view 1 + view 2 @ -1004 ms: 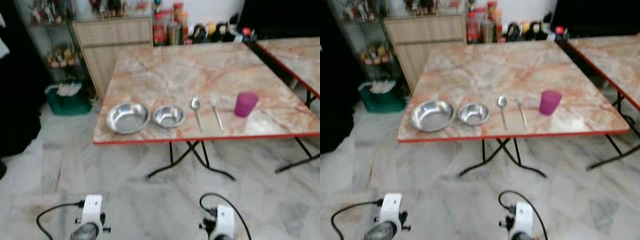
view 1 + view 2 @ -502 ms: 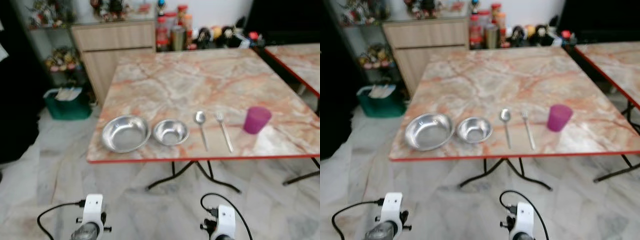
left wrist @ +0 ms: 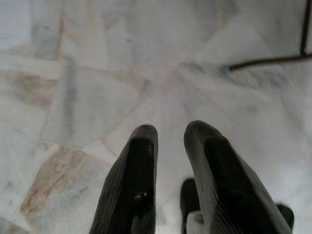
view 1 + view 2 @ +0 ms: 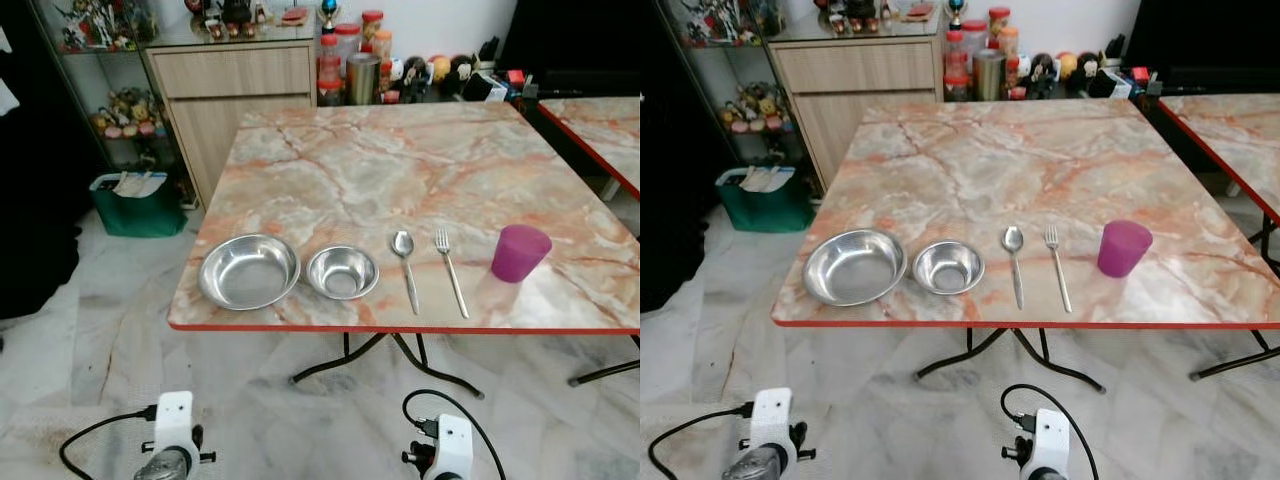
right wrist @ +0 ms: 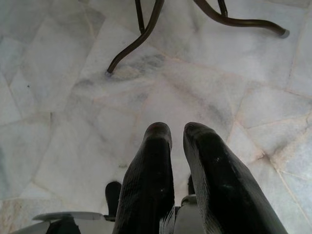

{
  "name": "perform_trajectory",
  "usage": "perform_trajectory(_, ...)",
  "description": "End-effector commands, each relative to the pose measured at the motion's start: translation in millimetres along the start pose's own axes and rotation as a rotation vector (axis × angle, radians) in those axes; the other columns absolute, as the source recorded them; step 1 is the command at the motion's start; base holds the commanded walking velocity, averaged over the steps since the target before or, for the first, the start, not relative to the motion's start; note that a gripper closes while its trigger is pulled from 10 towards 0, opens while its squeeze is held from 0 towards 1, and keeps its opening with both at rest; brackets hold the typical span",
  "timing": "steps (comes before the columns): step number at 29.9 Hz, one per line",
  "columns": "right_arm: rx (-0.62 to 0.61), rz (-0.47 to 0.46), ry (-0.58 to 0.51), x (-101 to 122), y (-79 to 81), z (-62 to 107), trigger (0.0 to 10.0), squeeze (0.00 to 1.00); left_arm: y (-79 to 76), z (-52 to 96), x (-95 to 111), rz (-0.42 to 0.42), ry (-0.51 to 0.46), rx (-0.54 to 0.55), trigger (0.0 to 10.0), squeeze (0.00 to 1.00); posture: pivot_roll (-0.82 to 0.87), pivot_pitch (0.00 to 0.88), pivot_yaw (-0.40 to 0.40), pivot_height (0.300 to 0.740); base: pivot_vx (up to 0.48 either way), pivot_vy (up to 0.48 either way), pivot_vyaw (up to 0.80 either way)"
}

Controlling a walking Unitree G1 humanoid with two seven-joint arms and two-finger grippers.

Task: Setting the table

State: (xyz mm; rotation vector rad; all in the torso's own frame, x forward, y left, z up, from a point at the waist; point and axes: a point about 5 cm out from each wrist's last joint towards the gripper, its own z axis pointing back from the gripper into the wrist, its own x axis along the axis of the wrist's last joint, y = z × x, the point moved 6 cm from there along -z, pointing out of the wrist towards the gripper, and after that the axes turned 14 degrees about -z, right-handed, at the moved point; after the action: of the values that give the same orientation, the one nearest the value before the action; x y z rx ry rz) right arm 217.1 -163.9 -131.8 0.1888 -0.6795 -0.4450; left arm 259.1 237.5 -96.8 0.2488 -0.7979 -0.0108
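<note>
Tableware—large steel bowl (image 4: 249, 271), small steel bowl (image 4: 342, 272), spoon (image 4: 405, 260), fork (image 4: 449, 270), purple cup (image 4: 519, 253)—lines the bench (image 4: 400, 170) front edge, where empty, nearly closed left hand (image 3: 168, 141) and right hand (image 5: 176, 134), hanging low over the floor, risk nudging pieces off when raised.

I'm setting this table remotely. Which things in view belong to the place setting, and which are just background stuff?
Job: large steel bowl, small steel bowl, spoon, fork, purple cup, all along the marble table's near edge.

Lying about: jars and bottles beyond the far edge, green bin, wooden cabinet, second table.
</note>
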Motion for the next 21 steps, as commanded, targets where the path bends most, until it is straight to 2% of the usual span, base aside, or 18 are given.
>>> perform_trajectory(1, -0.002, 0.005, 0.001, 0, -0.5, -0.1, 10.0, 0.00, 17.2, -1.2, 7, 0.046, -0.021, 0.071, 10.0, 1.00, 0.06, 0.000, 0.028, 0.740, 0.000, 0.000, 0.00)
perform_trajectory(3, -0.001, 0.007, 0.001, 1, -0.6, -0.1, 10.0, 0.00, 32.1, -0.8, 12, 0.078, -0.040, 0.135, 10.0, 1.00, 0.06, 0.000, 0.026, 0.740, 0.000, 0.000, 0.00)
perform_trajectory(4, -0.001, 0.007, 0.001, 1, -0.6, -0.1, 10.0, 0.00, 32.1, -0.8, 12, 0.078, -0.040, 0.135, 10.0, 1.00, 0.06, 0.000, 0.026, 0.740, 0.000, 0.000, 0.00)
perform_trajectory(6, -0.001, 0.011, 0.002, 1, -0.7, -0.1, 10.0, 0.00, 47.8, -0.1, 19, 0.116, -0.069, 0.200, 10.0, 1.00, 0.07, 0.000, 0.019, 0.740, 0.000, 0.000, 0.00)
perform_trajectory(7, -0.001, 0.011, 0.002, 1, -0.7, -0.1, 10.0, 0.00, 47.8, -0.1, 19, 0.116, -0.069, 0.200, 10.0, 1.00, 0.07, 0.000, 0.019, 0.740, 0.000, 0.000, 0.00)
perform_trajectory(8, 0.000, 0.013, 0.002, 1, -0.8, -0.2, 10.0, 0.00, 57.2, 0.2, 27, 0.138, -0.097, 0.235, 10.0, 1.00, 0.07, 0.000, 0.018, 0.740, 0.000, 0.000, 0.00)
perform_trajectory(11, -0.002, 0.018, 0.005, 1, -2.7, 0.1, 10.0, 0.00, 89.9, 3.7, 71, 0.226, -0.253, 0.342, 10.0, 1.00, 0.08, 0.000, 0.009, 0.740, 0.000, 0.000, 0.00)
perform_trajectory(13, -0.001, 0.023, 0.006, 1, -2.5, 0.0, 10.0, 0.00, 100.2, 6.7, 105, 0.205, -0.357, 0.360, 10.0, 1.00, 0.08, 0.000, 0.007, 0.740, 0.000, 0.000, 0.00)
perform_trajectory(15, -0.001, 0.024, 0.006, 1, -2.3, 0.0, 10.0, 0.00, 101.0, 7.2, 111, 0.196, -0.374, 0.359, 10.0, 1.00, 0.08, 0.000, 0.007, 0.740, 0.000, 0.000, 0.00)
perform_trajectory(16, 0.000, 0.023, 0.006, 1, -2.1, 0.0, 10.0, 0.00, 101.4, 9.3, 137, 0.195, -0.448, 0.341, 10.0, 1.00, 0.08, 0.000, 0.007, 0.740, 0.000, 0.000, 0.00)
perform_trajectory(18, -0.002, 0.020, 0.005, 1, -2.2, 0.0, 10.0, 0.00, 100.7, 11.8, 158, 0.208, -0.507, 0.326, 10.0, 1.00, 0.06, 0.000, 0.019, 0.740, 0.000, 0.000, 0.00)
perform_trajectory(21, -0.004, 0.016, 0.003, 1, -2.7, 0.2, 10.0, 0.00, 99.2, 15.2, 178, 0.219, -0.560, 0.321, 10.0, 1.00, 0.06, 0.000, 0.020, 0.740, 0.000, 0.000, 0.00)
